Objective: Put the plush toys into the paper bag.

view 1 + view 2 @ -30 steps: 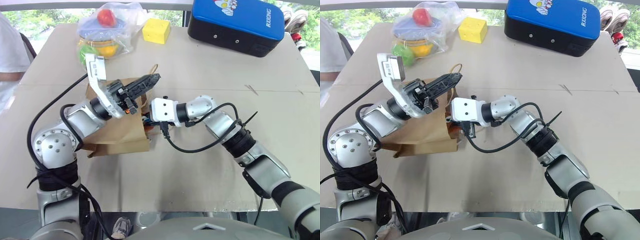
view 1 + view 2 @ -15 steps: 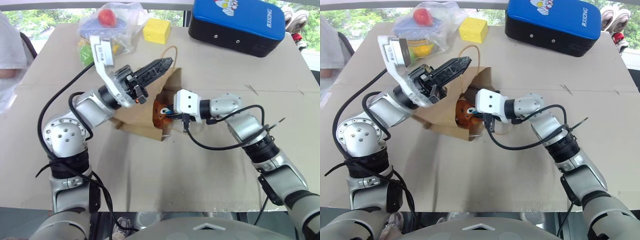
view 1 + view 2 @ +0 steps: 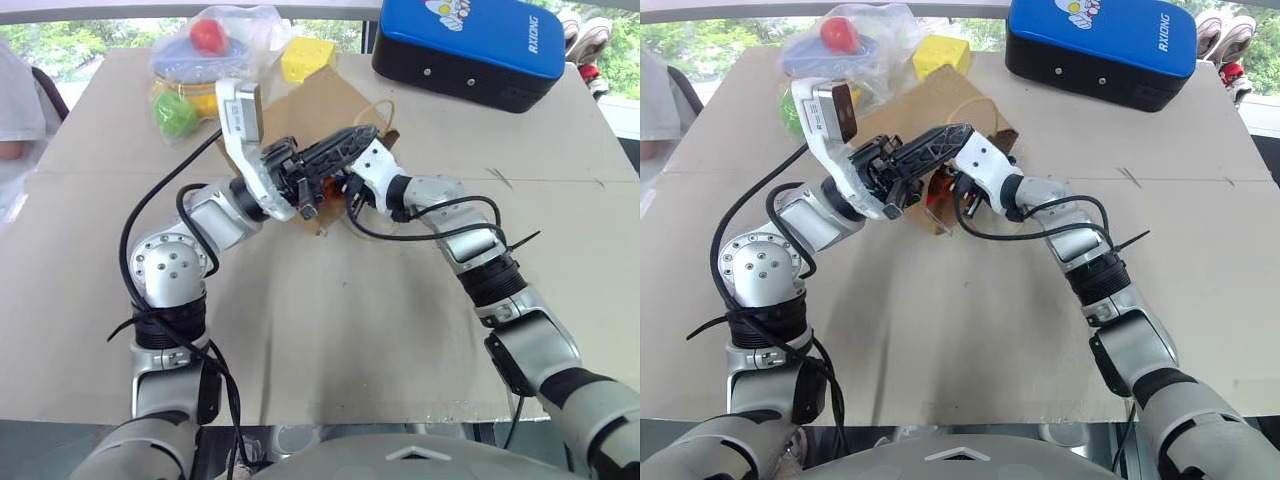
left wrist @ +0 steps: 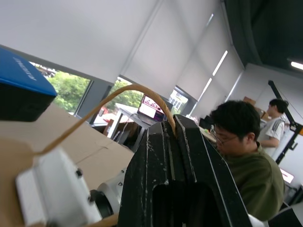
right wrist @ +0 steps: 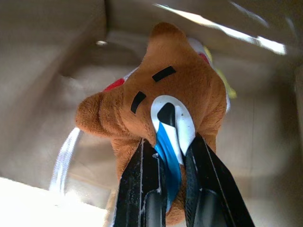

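The brown paper bag (image 3: 318,102) stands tipped up at the table's middle back, its mouth facing me. My left gripper (image 3: 366,134) is shut on one of its loop handles (image 4: 106,103) and holds it up. My right gripper (image 5: 165,142) reaches into the bag's mouth, shut on the brown plush toy (image 5: 175,90) at its blue-tear face. That toy shows as an orange patch (image 3: 940,187) in the bag's mouth. Deeper in the bag, behind the brown toy, peeks the white-and-red plush toy (image 5: 115,85) with its yellow tuft.
A clear plastic bag of toy fruits (image 3: 205,55) and a yellow block (image 3: 308,58) lie at the back left, close behind the paper bag. A blue case (image 3: 465,50) sits at the back right. One person's sleeve (image 3: 15,110) is at the left edge; another person (image 4: 241,142) is beyond the table.
My left gripper has lifted the bag by its handle, up and toward the back right, tipping it upright. My right gripper has pushed forward with the brown toy into the bag's mouth.
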Tool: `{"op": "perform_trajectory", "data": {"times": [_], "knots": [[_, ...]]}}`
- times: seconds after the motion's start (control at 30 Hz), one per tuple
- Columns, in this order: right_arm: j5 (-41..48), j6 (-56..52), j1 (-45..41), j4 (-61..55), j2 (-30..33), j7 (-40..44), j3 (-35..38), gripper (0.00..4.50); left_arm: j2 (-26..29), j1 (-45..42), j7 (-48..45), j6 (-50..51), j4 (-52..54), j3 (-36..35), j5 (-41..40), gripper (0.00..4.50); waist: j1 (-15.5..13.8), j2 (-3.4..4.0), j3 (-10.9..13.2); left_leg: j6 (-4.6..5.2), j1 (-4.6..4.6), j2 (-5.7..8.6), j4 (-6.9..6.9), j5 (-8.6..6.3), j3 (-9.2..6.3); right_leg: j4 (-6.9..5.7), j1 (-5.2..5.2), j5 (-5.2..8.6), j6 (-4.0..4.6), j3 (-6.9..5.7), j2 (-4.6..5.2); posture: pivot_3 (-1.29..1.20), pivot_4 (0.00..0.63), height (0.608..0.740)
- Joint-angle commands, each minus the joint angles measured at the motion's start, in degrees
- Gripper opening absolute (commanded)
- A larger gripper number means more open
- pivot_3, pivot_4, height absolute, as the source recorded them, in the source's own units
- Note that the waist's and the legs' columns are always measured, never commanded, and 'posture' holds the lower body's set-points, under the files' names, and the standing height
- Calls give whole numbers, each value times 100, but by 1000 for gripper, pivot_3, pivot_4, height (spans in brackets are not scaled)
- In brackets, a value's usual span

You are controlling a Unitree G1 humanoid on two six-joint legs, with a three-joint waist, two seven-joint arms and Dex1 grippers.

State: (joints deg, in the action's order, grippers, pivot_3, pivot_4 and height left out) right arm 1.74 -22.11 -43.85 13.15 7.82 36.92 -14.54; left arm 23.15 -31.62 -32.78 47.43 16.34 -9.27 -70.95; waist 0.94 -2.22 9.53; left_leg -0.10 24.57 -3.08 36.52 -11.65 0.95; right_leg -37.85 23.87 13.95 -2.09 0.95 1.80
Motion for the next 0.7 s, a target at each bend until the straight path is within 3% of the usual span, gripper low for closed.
{"op": "perform_trajectory", "data": {"times": [0.03, 0.2, 0.3, 0.37, 0.47, 0.63, 0.7], "knots": [[298, -277, 97, -342, -80, -169, 347, 128, -64, 0, 134, -15, 178, -199, -300, 0, -9, 0, 0, 0, -1, 0, 0, 0, 0, -1, 0, 0, 0, 0, 0, 0, 150, 740], [510, -493, 110, -365, -171, -288, 562, 128, -69, 142, 349, 77, 217, -306, -593, 0, 8, 0, 0, 0, -5, 0, 0, 0, 1, -4, 0, 0, 0, 2, -3, 0, 150, 740], [342, -587, 97, -361, 16, 72, 137, 128, -91, 197, 455, 41, 117, -369, -673, 0, 4, 0, 0, 0, -5, -1, 0, 0, -1, -4, 0, 0, 1, 1, -4, 0, 150, 740], [212, -526, 149, -412, 165, 355, -205, 598, -45, 282, 386, 14, 73, -374, -575, 0, 4, 1, 0, 0, -4, 0, 0, 0, 1, -4, 0, 0, 0, 1, -4, 0, 150, 740], [259, -498, 346, -933, 467, 836, -521, 1710, 50, 394, 268, -51, 12, -433, -408, 0, 3, 1, 0, 0, -5, 0, 0, 0, 1, -2, 0, 0, 0, 2, -4, 0, 150, 740], [326, -721, 649, -1834, 935, 1016, -491, 4068, 181, 440, 146, -137, -118, -558, -251, 0, -10, 1, 0, 0, -4, 0, 1, 0, 0, -3, 0, 1, 0, 0, -4, 0, 150, 740], [322, -857, 819, -2417, 1257, 1011, -354, 4068, 240, 447, 102, -171, -167, -602, -186, 0, -15, 0, 0, 0, -4, 0, 1, 0, 0, -2, 0, 1, 0, 0, -3, 0, 150, 740]]}}
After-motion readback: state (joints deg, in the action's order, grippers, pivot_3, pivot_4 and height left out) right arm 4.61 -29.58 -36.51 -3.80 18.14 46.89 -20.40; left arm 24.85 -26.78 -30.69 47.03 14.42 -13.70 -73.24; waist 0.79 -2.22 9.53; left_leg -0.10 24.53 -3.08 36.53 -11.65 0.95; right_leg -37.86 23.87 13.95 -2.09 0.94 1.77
